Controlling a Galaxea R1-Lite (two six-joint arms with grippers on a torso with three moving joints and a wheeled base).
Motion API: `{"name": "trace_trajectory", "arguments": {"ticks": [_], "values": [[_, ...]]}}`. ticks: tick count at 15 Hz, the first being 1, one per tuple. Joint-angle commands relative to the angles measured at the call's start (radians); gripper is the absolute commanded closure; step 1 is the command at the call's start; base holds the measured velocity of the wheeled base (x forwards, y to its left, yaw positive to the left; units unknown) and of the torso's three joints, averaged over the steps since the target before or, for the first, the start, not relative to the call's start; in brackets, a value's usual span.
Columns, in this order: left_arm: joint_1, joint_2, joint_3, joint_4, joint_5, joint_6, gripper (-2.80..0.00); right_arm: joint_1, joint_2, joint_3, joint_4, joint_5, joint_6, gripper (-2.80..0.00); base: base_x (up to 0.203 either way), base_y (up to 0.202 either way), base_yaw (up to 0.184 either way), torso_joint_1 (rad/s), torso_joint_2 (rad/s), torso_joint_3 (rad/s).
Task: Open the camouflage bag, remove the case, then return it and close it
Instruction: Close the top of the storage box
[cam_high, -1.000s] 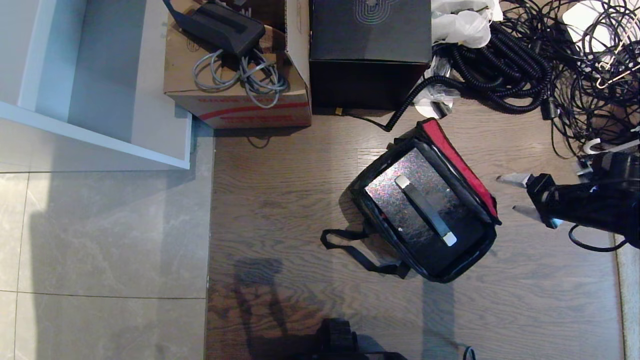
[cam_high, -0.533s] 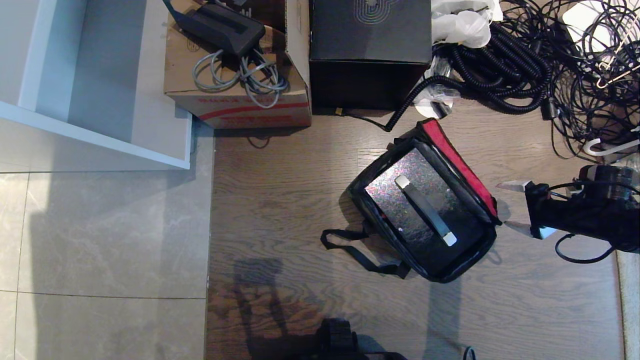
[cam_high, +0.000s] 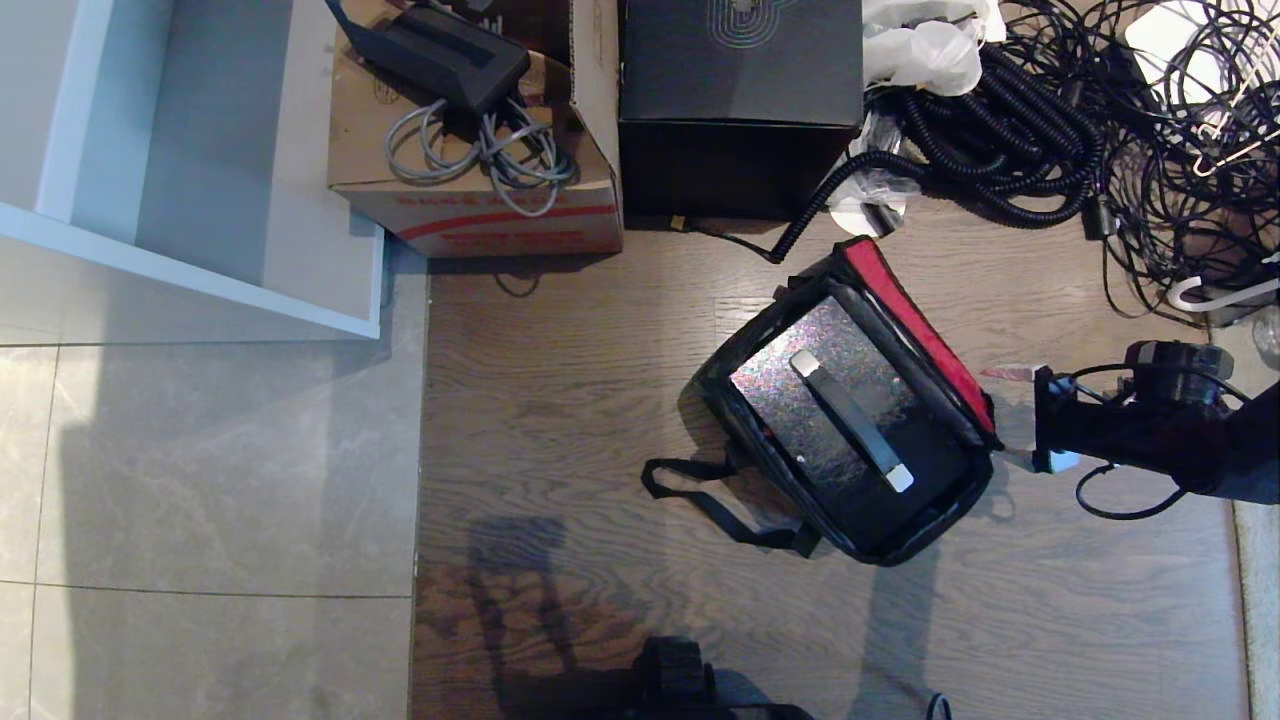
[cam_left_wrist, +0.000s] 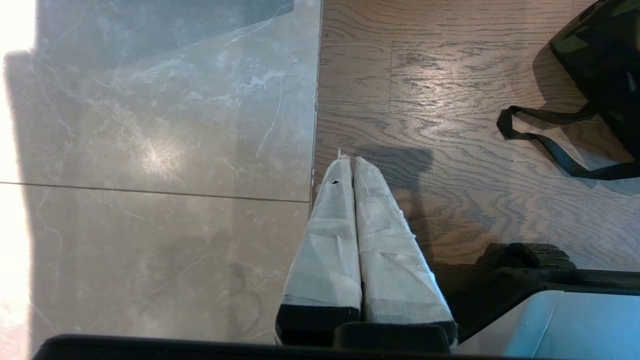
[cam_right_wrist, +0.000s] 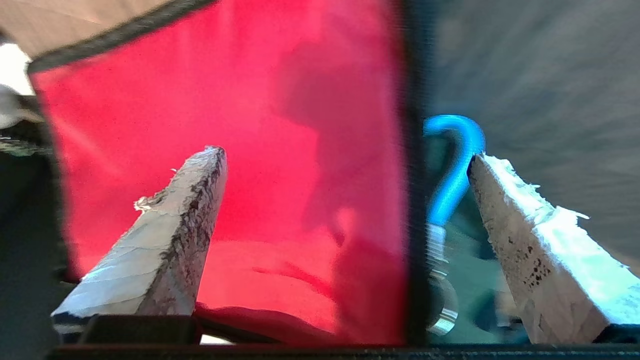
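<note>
The right gripper (cam_high: 1012, 416), spread, has neared one camouflage bag (cam_high: 905, 300) holding one case (cam_high: 800, 385).

Right gripper (cam_high: 1003, 415) wide open, angled downward

Wood-grain floor (cam_high: 560, 420) beside grey marble tile (cam_high: 200, 480), with hard shadows. White shelf unit (cam_high: 190, 150), cardboard box (cam_high: 480, 200), tangled cables (cam_high: 1080, 120) beyond.

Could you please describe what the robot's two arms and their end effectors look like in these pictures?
The right end effector sits on a black arm with a looping black cable. Its two tapered fingers are wrapped in frayed white tape, speckled dark along the inner faces. The left end effector has matching white-wrapped wedge fingers on a black base.
</note>
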Motion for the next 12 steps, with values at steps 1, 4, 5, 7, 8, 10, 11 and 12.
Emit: {"name": "trace_trajectory", "arguments": {"ticks": [1, 4, 5, 7, 8, 10, 11, 12], "values": [[-0.001, 0.0, 0.0, 0.0, -0.001, 0.0, 0.0, -0.003, 0.041, -0.04, -0.028, 0.011, 0.038, -2.8, 0.0, 0.0, 0.0, 0.0, 0.0, 0.0], [-0.001, 0.0, 0.0, 0.0, 0.001, 0.0, 0.0, -0.003, 0.066, -0.08, -0.034, 0.018, 0.065, -2.8, 0.0, 0.0, 0.0, 0.0, 0.0, 0.0], [-0.001, 0.0, 0.0, 0.0, -0.001, 0.0, 0.0, -0.001, 0.069, -0.083, -0.034, 0.02, 0.065, 0.0, 0.0, 0.0, 0.0, 0.0, 0.0, 0.0], [-0.001, 0.0, 0.0, 0.0, 0.001, 0.0, 0.0, 0.001, 0.086, -0.098, -0.027, 0.03, 0.066, 0.0, 0.0, 0.0, 0.0, 0.0, 0.0, 0.0], [-0.001, 0.0, 0.0, 0.0, -0.001, 0.0, 0.0, 0.005, 0.095, -0.099, -0.027, 0.034, 0.066, 0.0, 0.0, 0.0, 0.0, 0.0, 0.0, 0.0], [-0.001, 0.0, -0.001, 0.0, 0.001, 0.0, 0.0, 0.008, 0.098, -0.104, -0.025, 0.034, 0.064, 0.0, 0.0, 0.0, 0.0, 0.0, 0.0, 0.0], [-0.001, 0.0, 0.0, 0.0, 0.001, 0.0, 0.0, 0.007, 0.091, -0.101, -0.025, 0.034, 0.062, 0.0, 0.0, 0.0, 0.0, 0.0, 0.0, 0.0], [-0.001, 0.0, 0.0, 0.0, 0.001, 0.0, 0.0, 0.007, 0.082, -0.098, -0.025, 0.033, 0.056, 0.0, 0.0, 0.0, 0.0, 0.0, 0.0, 0.0]]}}
